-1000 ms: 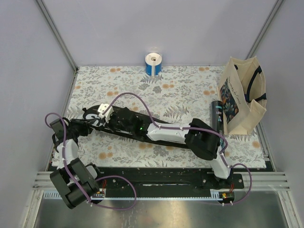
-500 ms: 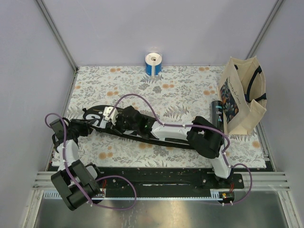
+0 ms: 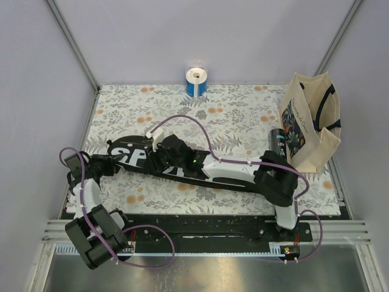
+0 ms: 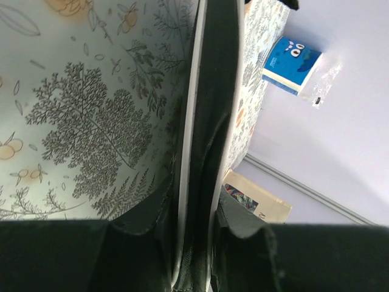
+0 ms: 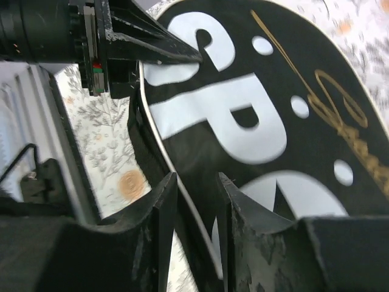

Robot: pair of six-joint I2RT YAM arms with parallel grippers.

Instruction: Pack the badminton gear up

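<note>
The long black "SPORT" racket cover (image 3: 137, 153) lies slantwise across the floral mat and shows large in the right wrist view (image 5: 273, 91). My left gripper (image 3: 114, 159) is shut on the cover's left end, clamping its white-piped edge (image 4: 213, 91). My right gripper (image 3: 155, 160) sits a little further right, its fingers (image 5: 163, 204) partly open at the cover's near edge. The black tube (image 3: 277, 145) lies at the right beside the bag. No rackets or shuttlecocks are in view.
A beige tote bag (image 3: 307, 128) stands at the right edge of the mat. A short blue-and-white roll (image 3: 196, 81) stands at the back wall. Grey walls close in the left, back and right sides.
My right gripper has slid to the right along the cover's edge, and its arm has drawn back. The left gripper has kept its hold on the cover's end.
</note>
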